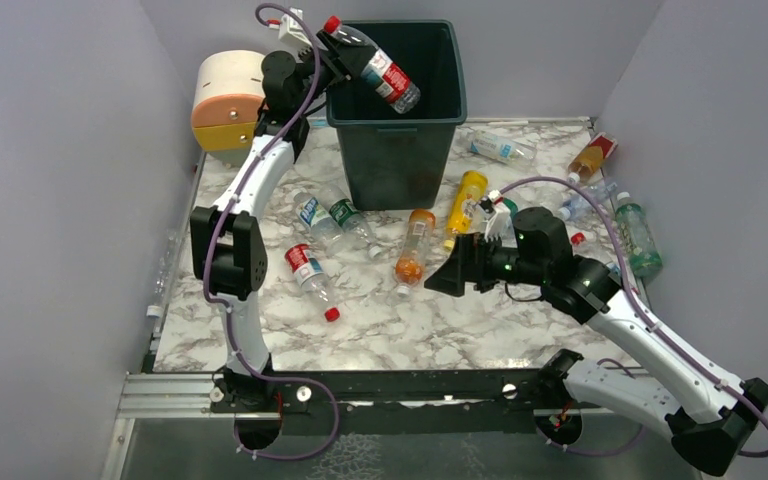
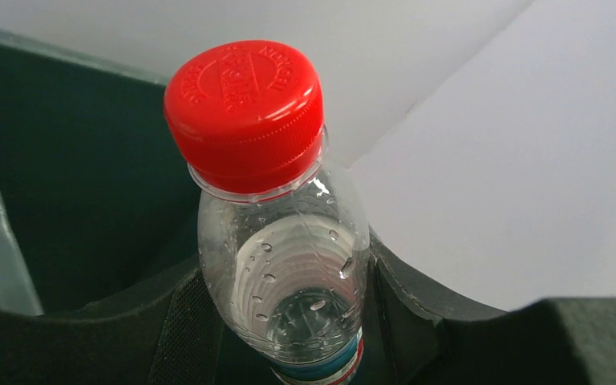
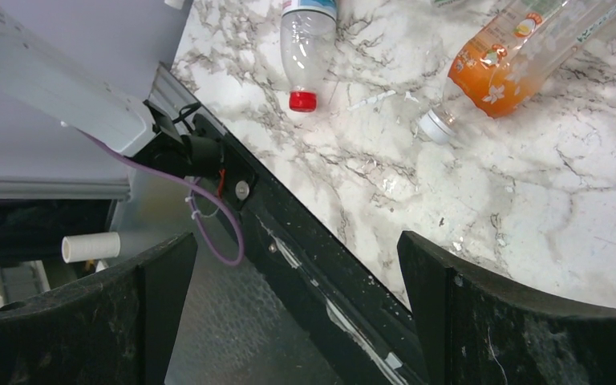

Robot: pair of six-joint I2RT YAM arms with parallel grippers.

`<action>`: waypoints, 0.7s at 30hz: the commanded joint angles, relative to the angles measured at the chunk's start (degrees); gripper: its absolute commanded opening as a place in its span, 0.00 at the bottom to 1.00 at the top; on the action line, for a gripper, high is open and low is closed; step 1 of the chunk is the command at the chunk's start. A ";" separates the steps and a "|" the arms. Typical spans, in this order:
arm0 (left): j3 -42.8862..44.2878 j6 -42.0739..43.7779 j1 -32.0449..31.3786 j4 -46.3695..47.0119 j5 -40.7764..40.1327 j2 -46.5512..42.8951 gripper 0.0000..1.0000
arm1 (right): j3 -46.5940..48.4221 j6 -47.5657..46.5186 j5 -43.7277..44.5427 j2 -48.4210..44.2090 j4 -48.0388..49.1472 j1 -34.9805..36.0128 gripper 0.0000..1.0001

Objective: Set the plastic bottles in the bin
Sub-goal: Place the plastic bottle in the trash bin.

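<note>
One clear red-capped bottle [image 1: 385, 72] is up in the air, pinched near its neck by the left gripper [image 1: 343, 55], base tilted down over the open mouth of the dark green bin [image 1: 395, 122]. The right gripper [image 1: 452, 270] hangs empty over the marble table [image 1: 380, 330], jaws spread wide, just beside an orange bottle [image 1: 415, 245]. More bottles [image 1: 310, 268] lie scattered around the bin.

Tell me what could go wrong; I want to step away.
The clear red-capped plastic bottle held by the left gripper slants over the left rim of the tall dark green plastic bin; released, its cap end might catch that rim and tip out. The open right gripper could knock the orange plastic bottle rolling.
</note>
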 commanded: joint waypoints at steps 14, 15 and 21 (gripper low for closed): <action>2.10 11.48 -0.25 -8.82 1.77 0.15 0.99 | -1.30 0.30 -2.77 1.05 3.21 0.32 0.99; 2.46 12.04 -0.25 -9.44 1.80 -0.06 0.99 | -1.25 0.21 -2.59 1.45 3.22 0.30 0.99; 2.73 12.60 -0.46 -8.69 3.96 -1.99 0.99 | -1.46 -0.44 0.62 4.16 2.71 0.35 0.99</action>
